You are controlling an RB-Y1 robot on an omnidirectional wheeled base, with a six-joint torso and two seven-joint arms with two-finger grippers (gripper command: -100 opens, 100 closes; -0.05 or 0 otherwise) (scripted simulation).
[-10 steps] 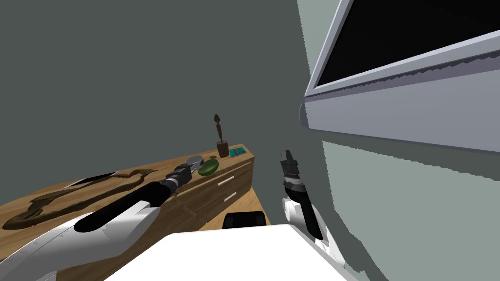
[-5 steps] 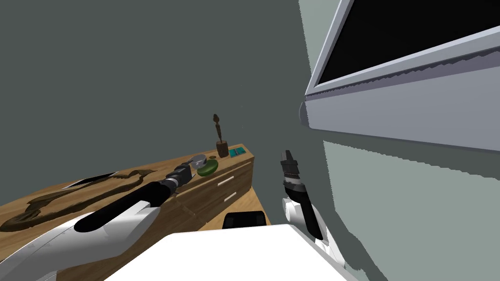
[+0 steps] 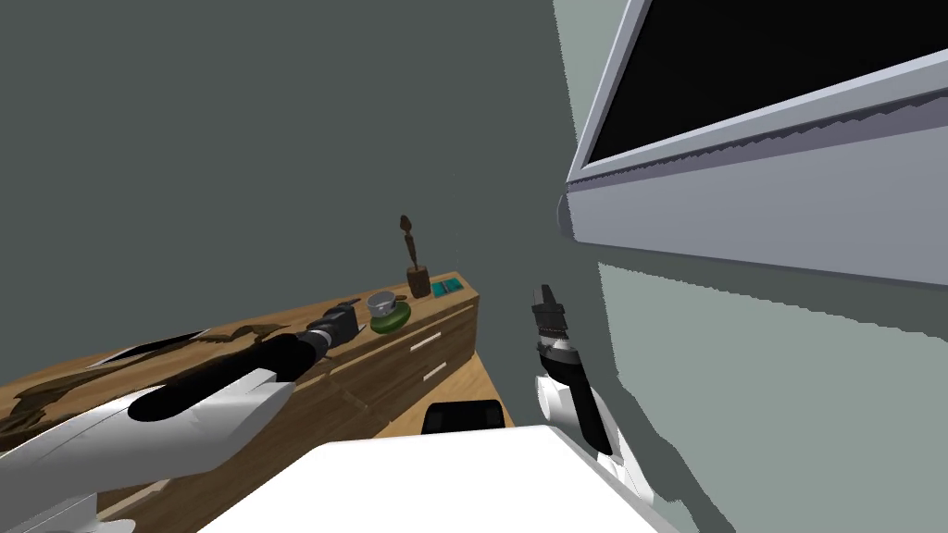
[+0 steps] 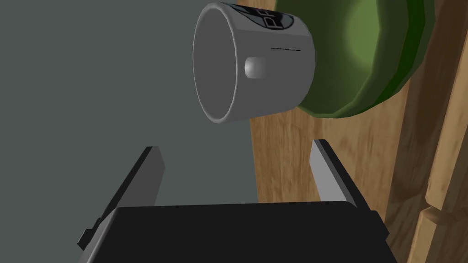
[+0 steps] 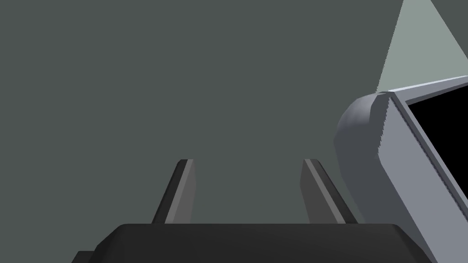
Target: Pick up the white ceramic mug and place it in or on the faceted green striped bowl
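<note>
Mug: the grey-white mug (image 4: pixel 269 68), with a dark lettered patch on its side, sits upright in the hollow of the green bowl (image 4: pixel 365 55). Its mouth faces up and its handle is turned toward the left hand.
Bowl: faceted, with darker green bands round its rim. It stands on the wooden dresser (image 4: pixel 283 155), close to the front edge of the top and toward the far end.
Neighbours: a small brown pot (image 3: pixel 418 279) holding a carved stick stands just beyond the bowl. A teal item (image 3: pixel 447 289) lies at the far corner of the top.
Left gripper (image 4: pixel 237 178): the fingers are spread wide with nothing between them. The mug is just past the fingertips and apart from them, and the hand is level with the dresser top, short of the bowl.
Right gripper (image 5: pixel 249 182): held up beside the chest, well apart from the dresser, with its fingers parted and empty.
Done: the mug looks carried by the bowl alone, so the pick and the placement both appear complete.
Left: probably only drawing the left hand straight back along the dresser, keeping the fingers clear of the handle.
Risk: the mug stands tall over a shallow bowl, so a brush from a fingertip could tip it over the rim.
</note>
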